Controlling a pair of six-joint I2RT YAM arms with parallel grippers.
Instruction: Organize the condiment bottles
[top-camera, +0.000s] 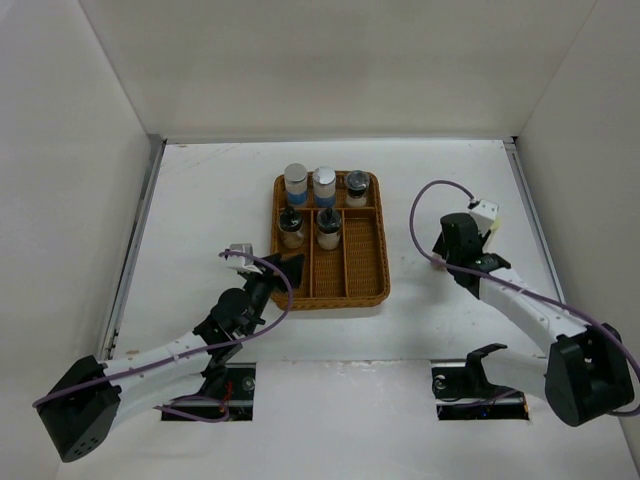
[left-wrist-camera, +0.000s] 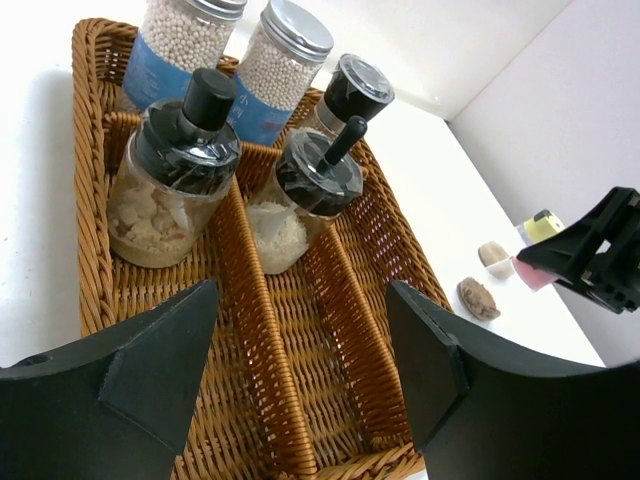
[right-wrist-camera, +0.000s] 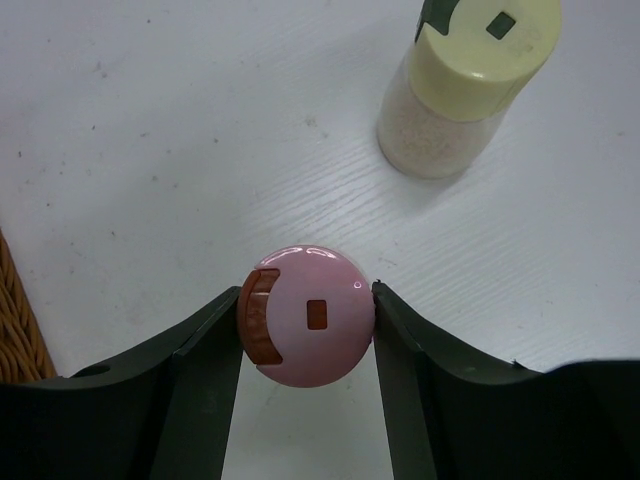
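Pink-capped shaker (right-wrist-camera: 305, 315) gripped on the desk (right-wrist-camera: 150, 120), at 3 o'clock from the wicker tray (top-camera: 330, 298).
Right pincer (right-wrist-camera: 307, 295) clasps its cap on both sides; the cream-capped shaker (right-wrist-camera: 470, 70) stands at its 1 o'clock. Left pincer (left-wrist-camera: 300, 290) hangs wide and empty over the tray's 6 o'clock end. Pickup looks like the step in hand; next, a straight lift and a carry toward 9 o'clock into a free compartment.

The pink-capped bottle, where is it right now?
In the right wrist view the pink-capped bottle stands on the table between the fingers of the right gripper, right of the tray, with the cream-capped bottle just beyond.
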